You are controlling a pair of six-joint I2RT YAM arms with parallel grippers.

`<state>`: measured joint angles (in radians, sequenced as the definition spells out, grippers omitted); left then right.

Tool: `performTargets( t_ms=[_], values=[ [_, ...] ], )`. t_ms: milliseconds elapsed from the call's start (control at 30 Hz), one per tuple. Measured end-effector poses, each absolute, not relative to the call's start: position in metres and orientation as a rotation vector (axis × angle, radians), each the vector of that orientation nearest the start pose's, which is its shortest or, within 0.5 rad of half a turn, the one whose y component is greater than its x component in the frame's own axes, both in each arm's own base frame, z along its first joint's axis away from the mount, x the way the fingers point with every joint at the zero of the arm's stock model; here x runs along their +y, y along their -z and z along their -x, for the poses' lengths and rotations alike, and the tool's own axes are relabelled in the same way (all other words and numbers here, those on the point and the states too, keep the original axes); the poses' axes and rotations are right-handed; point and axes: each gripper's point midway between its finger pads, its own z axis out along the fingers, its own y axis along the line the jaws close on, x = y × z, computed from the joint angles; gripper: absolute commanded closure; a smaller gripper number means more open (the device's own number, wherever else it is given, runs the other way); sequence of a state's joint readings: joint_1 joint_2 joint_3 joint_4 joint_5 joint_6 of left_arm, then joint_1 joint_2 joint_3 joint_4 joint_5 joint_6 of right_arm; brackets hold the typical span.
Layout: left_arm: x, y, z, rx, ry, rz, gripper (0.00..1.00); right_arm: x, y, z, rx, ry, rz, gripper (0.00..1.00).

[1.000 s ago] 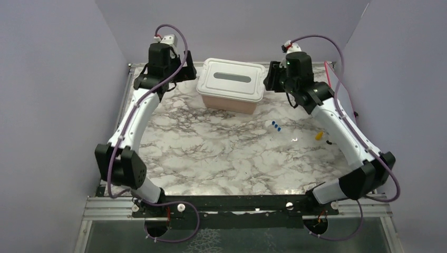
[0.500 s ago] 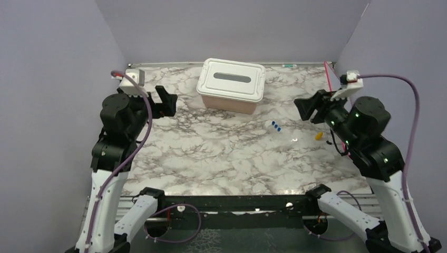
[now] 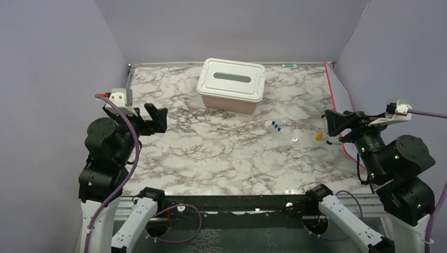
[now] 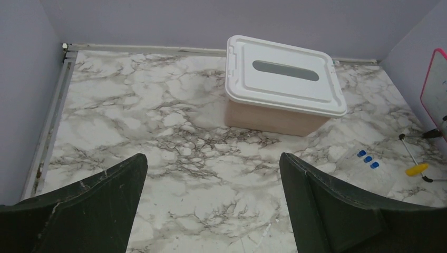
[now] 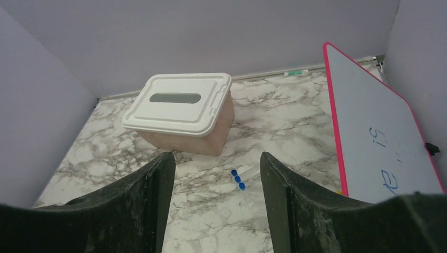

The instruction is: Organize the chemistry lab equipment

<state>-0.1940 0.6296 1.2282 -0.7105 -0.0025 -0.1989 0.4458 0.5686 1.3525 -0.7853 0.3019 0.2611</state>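
Both arms are hovering at the frame's sides. The left gripper (image 3: 147,120) is standing wide open at left centre, holding nothing; the right gripper (image 3: 334,124) is gaping empty at right. The lidded pink tub (image 3: 231,103) is sitting at upper centre. Three tiny blue pieces (image 3: 276,126) are lying right of centre, a yellow-handled tool (image 3: 319,135) near them, toward the pink-framed whiteboard (image 3: 340,100).

Top camera high behind, looking down; 2 wrist cameras low, facing shared tub (image 4: 263,117).
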Motion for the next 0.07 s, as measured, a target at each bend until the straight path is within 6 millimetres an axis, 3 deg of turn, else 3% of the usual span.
performTargets(
  t_ms=[67],
  values=[
    [-0.0479,-0.3854,-0.2136,1.702,0.281,0.013,0.01,0.0355,-0.4301,-0.1743,1.579,-0.311,-0.098,0.35]
  ],
)
